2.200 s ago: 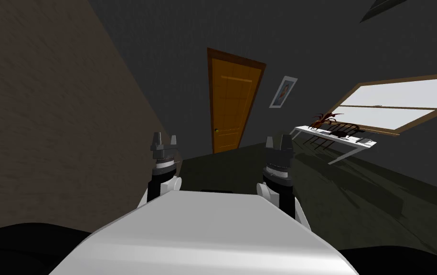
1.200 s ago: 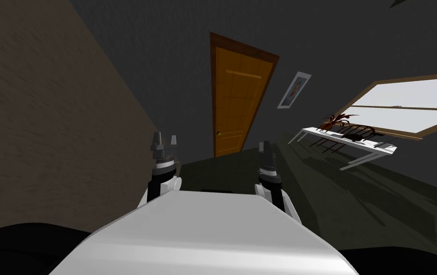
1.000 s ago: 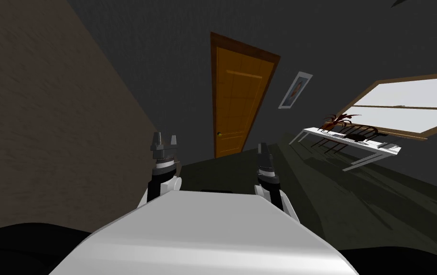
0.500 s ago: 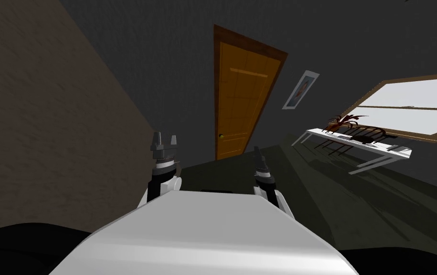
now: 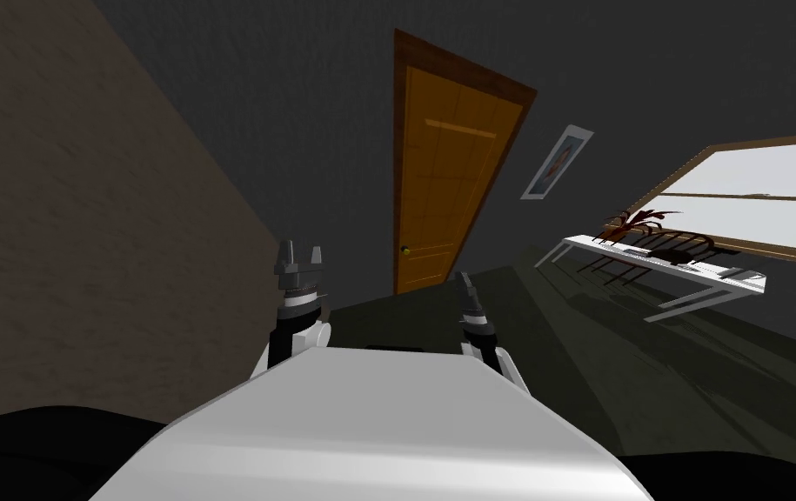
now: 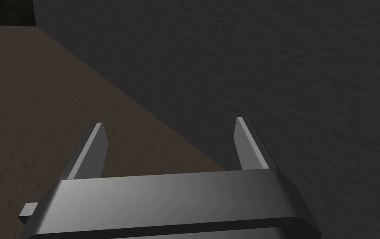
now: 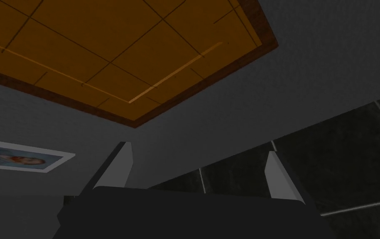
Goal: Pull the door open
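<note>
right gripper (image 5: 463,280): fingers spread wide, nothing between them. Low and short of the door (image 5: 448,174), well apart from it, slightly right of the knob's line. Edge-on from the head.
right wrist view: fingers (image 7: 118,166) point at one corner of the door and its dark brown frame (image 7: 207,76). No contact.
left gripper (image 5: 300,250): also wide and empty. Left of the door, well apart from it, close by the brown wall (image 5: 83,217).
door: orange-brown, panelled, shut in its frame, set in the dark grey wall (image 5: 300,87) straight ahead.
knob (image 5: 404,250): small, brass-coloured, on the door's left edge, low on the panel. Nothing touches it.
picture (image 5: 557,163): white-bordered, on the grey wall just right of the door, level with its upper half. Bluish print with a red figure. Any writing is too small to read.
table (image 5: 674,265): white, on legs, well right of the door, past the picture.
plant (image 5: 635,217): reddish-brown, spiky, at the table's end nearer the door.
window (image 5: 761,200): wood-framed, bright, far right of the door.
floor (image 5: 578,348): dark, runs from the door's foot back towards me.
</note>
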